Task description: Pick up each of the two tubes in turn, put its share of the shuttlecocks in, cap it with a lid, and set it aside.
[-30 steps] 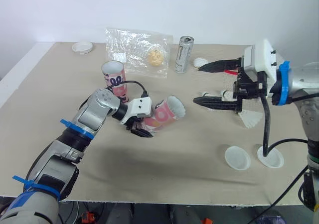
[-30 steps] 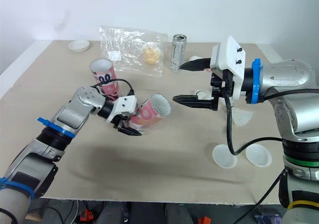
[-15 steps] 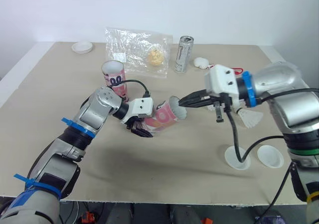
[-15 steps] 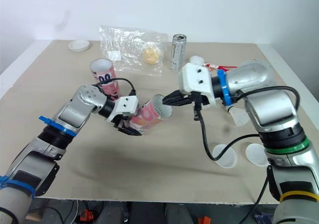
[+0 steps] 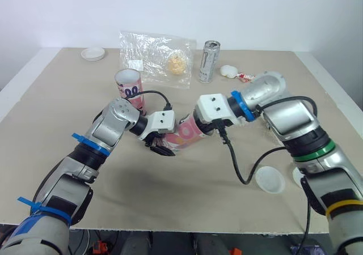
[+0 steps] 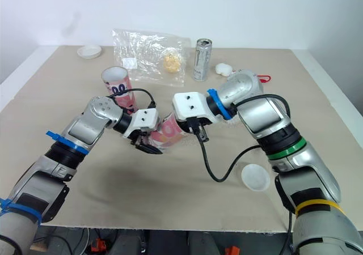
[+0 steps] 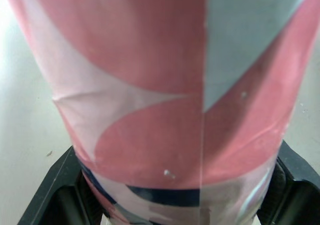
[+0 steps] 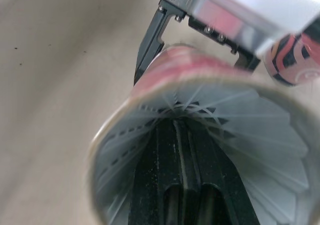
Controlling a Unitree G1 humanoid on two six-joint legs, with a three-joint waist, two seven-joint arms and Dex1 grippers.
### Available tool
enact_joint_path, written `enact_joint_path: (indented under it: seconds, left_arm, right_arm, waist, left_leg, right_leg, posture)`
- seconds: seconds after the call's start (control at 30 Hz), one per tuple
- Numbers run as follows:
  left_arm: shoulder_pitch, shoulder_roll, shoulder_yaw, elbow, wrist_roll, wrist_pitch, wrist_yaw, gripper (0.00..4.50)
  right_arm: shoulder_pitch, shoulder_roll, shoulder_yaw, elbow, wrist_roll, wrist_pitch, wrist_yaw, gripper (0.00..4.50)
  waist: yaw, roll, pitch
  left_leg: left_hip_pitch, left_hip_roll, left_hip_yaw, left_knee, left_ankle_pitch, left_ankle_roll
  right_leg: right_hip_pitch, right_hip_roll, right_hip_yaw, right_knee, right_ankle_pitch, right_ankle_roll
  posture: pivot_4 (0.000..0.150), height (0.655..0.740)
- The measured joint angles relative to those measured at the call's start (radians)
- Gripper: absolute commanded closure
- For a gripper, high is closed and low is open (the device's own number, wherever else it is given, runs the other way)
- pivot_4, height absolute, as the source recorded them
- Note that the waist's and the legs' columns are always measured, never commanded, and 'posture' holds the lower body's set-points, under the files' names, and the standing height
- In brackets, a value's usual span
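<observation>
At frame centre, the left gripper (image 5: pixel 164 143) pinches the pink cardboard tube (image 5: pixel 186 131). The right gripper (image 8: pixel 181 131), jaws pressed together, sits inside the tube's white feathered shuttlecock (image 8: pixel 260 135).

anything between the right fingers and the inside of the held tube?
Yes, white feathers. The fingers of the right gripper are inside the mouth of the tube, closed together, with shuttlecock feathers lining the wall around them. The left gripper clamps the tube.
</observation>
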Motion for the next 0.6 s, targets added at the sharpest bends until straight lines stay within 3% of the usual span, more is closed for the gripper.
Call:
enact_joint_path:
  seconds: [0.3,0.6]
  left_arm:
    - [0.004,0.004,0.002,0.0,0.0,0.018,0.005,1.24]
    - [0.018,0.013,0.003,-0.022,0.001,0.024,0.018,1.24]
  right_arm:
    - [-0.062,0.086,0.034,0.137,-0.082,-0.088,0.049,4.47]
    - [-0.065,0.091,0.021,0.153,-0.087,-0.081,0.074,4.47]
  waist:
    - [-0.003,0.0,0.0]
    - [-0.004,0.0,0.0]
  left_leg:
    - [0.002,0.001,0.0,0.0,0.0,0.0]
    - [0.006,0.001,0.0,0.0,0.0,-0.001]
  right_leg:
    - [0.001,0.001,-0.001,0.002,0.001,-0.001]
    - [0.001,0.002,-0.001,0.009,-0.002,-0.004]
  posture:
    - [0.15,0.74]
    - [0.15,0.74]
